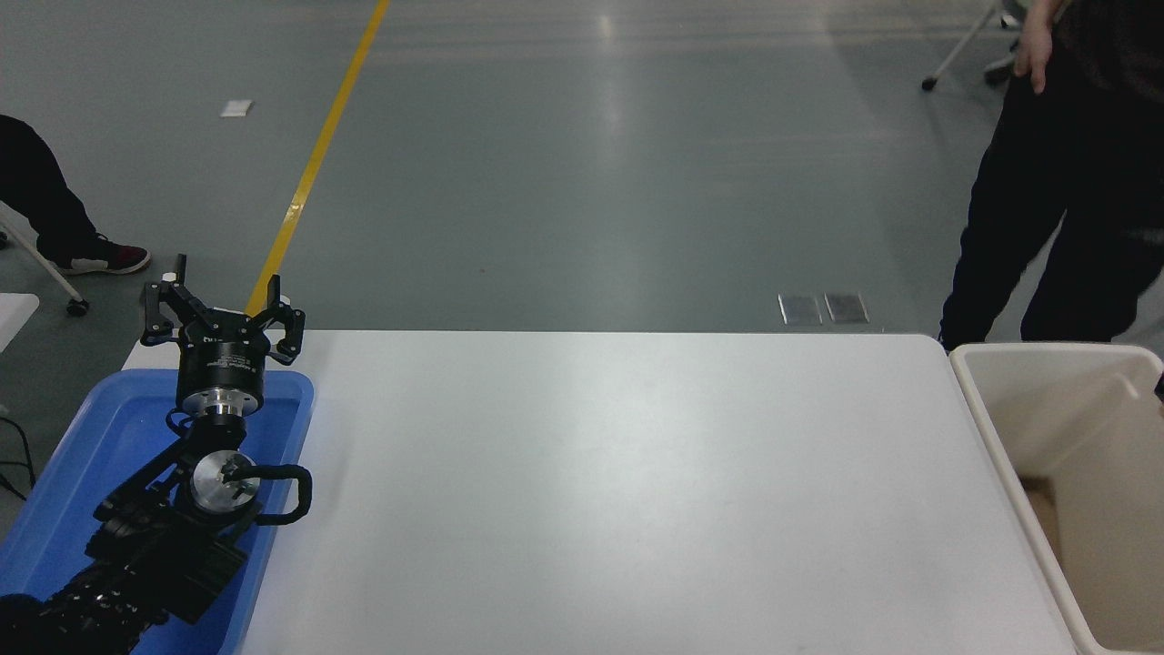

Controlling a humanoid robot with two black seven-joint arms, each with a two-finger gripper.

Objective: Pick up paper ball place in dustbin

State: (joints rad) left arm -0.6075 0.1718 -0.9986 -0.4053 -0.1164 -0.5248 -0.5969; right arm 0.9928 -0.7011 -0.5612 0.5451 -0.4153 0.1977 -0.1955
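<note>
The cream-beige dustbin (991, 428) stands against the table's right edge, its inside partly in view. The paper ball is out of view. My right gripper and arm are out of the picture. My left gripper (221, 314) is parked at the lower left above the blue tray, its fingers spread open and empty.
A shallow blue tray (73, 455) lies at the table's left edge under my left arm. A person in dark clothes (1055, 182) stands beyond the table's far right corner, next to the dustbin. Another person's leg and shoe (82, 250) show at the far left.
</note>
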